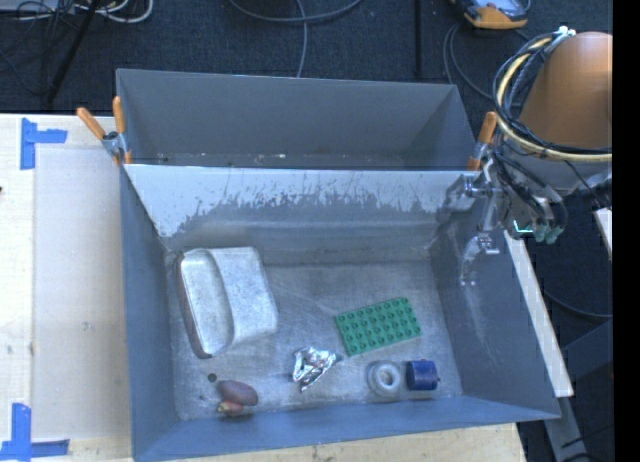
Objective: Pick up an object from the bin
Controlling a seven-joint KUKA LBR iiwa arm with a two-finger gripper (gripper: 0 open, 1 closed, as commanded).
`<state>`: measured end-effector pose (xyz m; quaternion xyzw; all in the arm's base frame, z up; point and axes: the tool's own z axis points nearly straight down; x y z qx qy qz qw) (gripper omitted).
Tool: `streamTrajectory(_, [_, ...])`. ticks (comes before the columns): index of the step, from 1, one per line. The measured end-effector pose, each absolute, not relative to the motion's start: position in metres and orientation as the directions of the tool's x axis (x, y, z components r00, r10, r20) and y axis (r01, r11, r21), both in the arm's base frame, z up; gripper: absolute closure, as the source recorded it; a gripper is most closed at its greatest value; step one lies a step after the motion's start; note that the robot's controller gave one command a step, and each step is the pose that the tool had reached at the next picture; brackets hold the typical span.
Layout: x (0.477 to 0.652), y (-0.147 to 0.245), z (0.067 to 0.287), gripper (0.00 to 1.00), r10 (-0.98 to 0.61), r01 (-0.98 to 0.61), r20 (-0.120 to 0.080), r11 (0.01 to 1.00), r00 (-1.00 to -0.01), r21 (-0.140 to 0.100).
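Camera view: my claw [480, 232] hangs by the right wall of the bin [300, 200], near its far corner. Spread or pressed together, I cannot tell. The nearest thing, a green studded plate [377, 325], lies flat on the bin floor, well apart from it, with a blue block [422, 375], a grey ring [384, 377] and crumpled foil [313, 366] beyond, by the near wall.

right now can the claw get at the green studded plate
Probably yes: the green studded plate lies flat, nothing on it, and the claw hangs by the bin's right wall with nothing between them.
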<state>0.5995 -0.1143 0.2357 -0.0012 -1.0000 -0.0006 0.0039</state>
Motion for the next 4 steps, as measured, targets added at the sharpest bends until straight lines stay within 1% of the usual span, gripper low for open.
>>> streamTrajectory(1, [0.585,-0.043,0.127,0.0,-0.065,-0.065,0.009,0.998,-0.998,0.004])
streamTrajectory(2, [0.562,-0.046,0.076,0.0,-0.27,-0.27,-0.001,0.963,-0.963,0.001])
streamTrajectory(3, [0.563,-0.046,0.078,1.0,-0.273,-0.273,-0.001,0.962,-0.962,-0.001])
streamTrajectory(4, [0.566,-0.063,0.233,1.0,-0.455,-0.455,-0.007,0.891,-0.891,-0.004])
